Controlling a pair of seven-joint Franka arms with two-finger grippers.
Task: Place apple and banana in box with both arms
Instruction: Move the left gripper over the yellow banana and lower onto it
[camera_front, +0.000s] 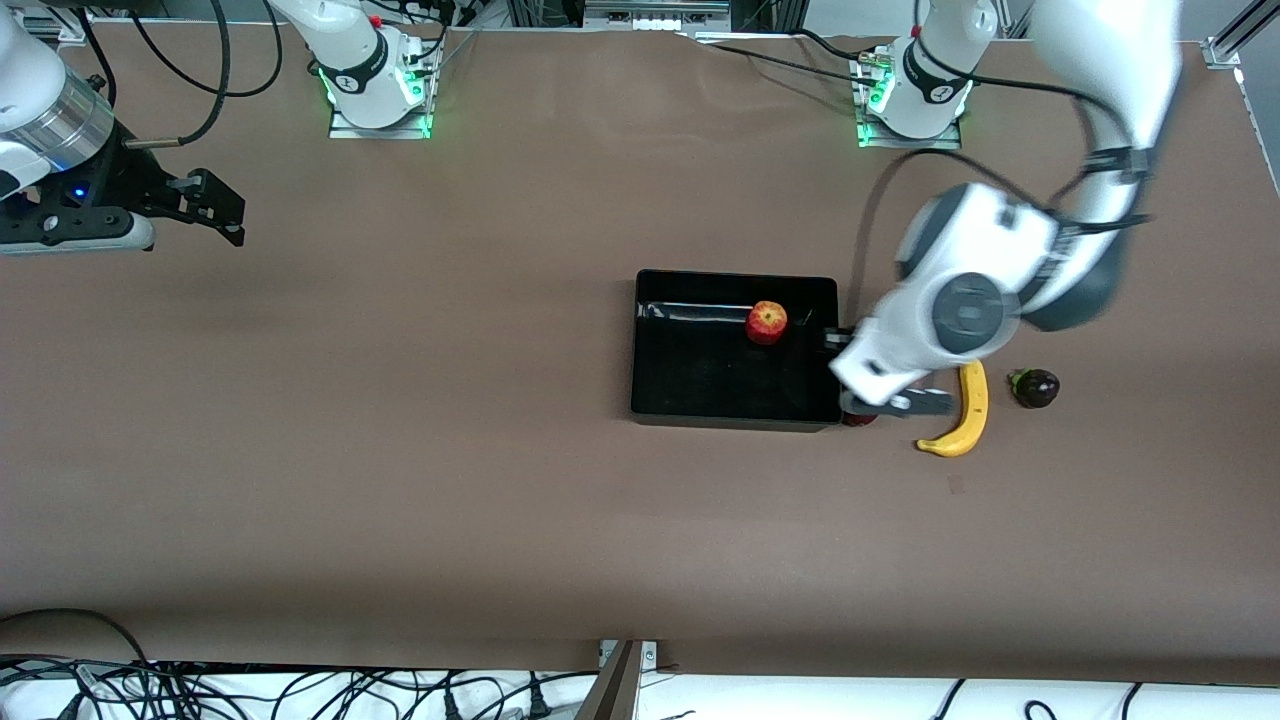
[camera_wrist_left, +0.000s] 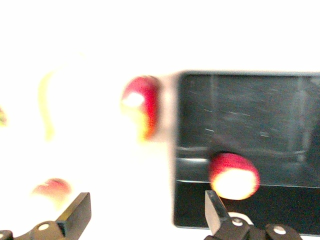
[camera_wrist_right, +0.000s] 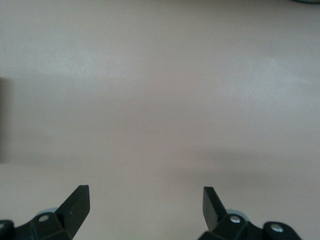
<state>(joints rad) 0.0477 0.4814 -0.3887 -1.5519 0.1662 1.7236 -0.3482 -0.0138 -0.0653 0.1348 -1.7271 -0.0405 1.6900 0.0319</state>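
The apple lies in the black box, near the wall closest to the robot bases; it also shows in the left wrist view, inside the box. The yellow banana lies on the table beside the box, toward the left arm's end, and is washed out in the left wrist view. My left gripper is open and empty, over the table between the box's end wall and the banana. My right gripper is open and empty and waits over bare table at the right arm's end.
A dark purple fruit lies beside the banana, toward the left arm's end. A red fruit peeks out under the left gripper by the box corner. The left wrist view shows a red-yellow fruit beside the box and another red fruit.
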